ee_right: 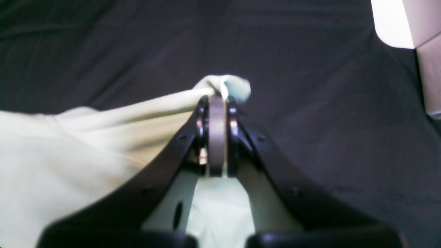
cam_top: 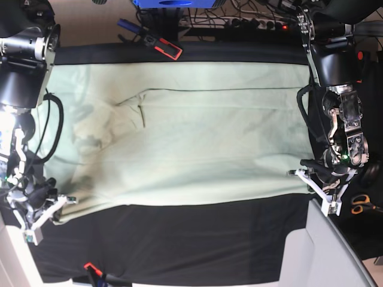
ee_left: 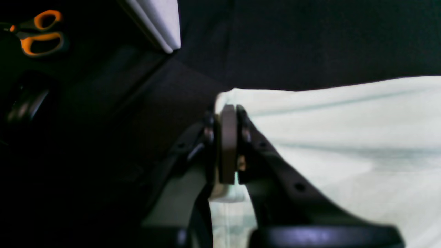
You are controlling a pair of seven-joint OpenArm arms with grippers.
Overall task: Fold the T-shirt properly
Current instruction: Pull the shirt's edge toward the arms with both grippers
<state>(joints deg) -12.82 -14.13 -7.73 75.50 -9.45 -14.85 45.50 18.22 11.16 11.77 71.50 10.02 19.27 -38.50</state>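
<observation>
Across the black-covered table (cam_top: pixel 179 239) lay one T-shirt (cam_top: pixel 197 137), spread flat (mint-green, lightly wrinkled). Each of its two near corners sat pinched in a closed end effector: the left end effector (ee_left: pixel 228 113) clamped one, the right end effector (ee_right: pixel 217 100) the other. Both arms reached low over the T-shirt's near edge.

Your wrist views are dim and soft: the fingers (ee_left: pixel 228 144) blur up close, glare whitens the T-shirt (ee_left: pixel 344 137) beyond them.
</observation>
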